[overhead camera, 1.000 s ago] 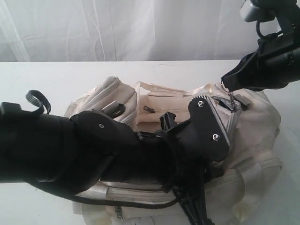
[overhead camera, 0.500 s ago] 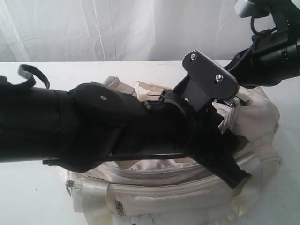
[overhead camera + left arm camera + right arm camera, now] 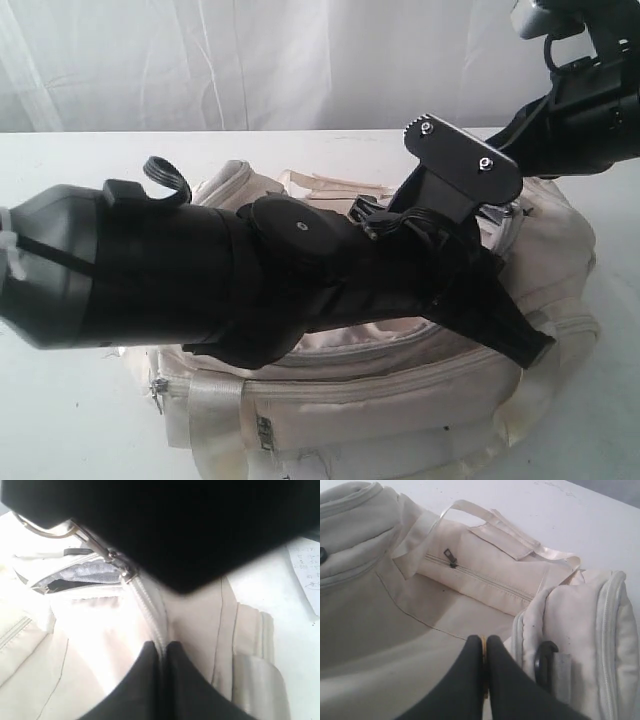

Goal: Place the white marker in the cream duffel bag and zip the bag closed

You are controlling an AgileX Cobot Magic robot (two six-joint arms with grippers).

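A white curtain [image 3: 200, 60] hangs behind a white desk [image 3: 90, 160]. The cream duffel bag [image 3: 400, 400] lies mid-desk, its long axis running from 9 to 3 o'clock in the exterior view. Both arms meet at the bag's 2 o'clock end.

The left gripper [image 3: 161, 647] is closed, pinching the zipped seam of the bag. The right gripper [image 3: 483, 642] is clamped on the zip pull [image 3: 92, 545], with a brass sliver showing between its fingers [image 3: 470, 680]. The zip runs straight from the left pinch to the slider [image 3: 125, 573], and the unzipped gap [image 3: 65, 582] lies beyond it. The right arm therefore looks set to draw away from the left.

The gap shows only grey lining. The white marker is nowhere visible, so I cannot tell whether it is inside.
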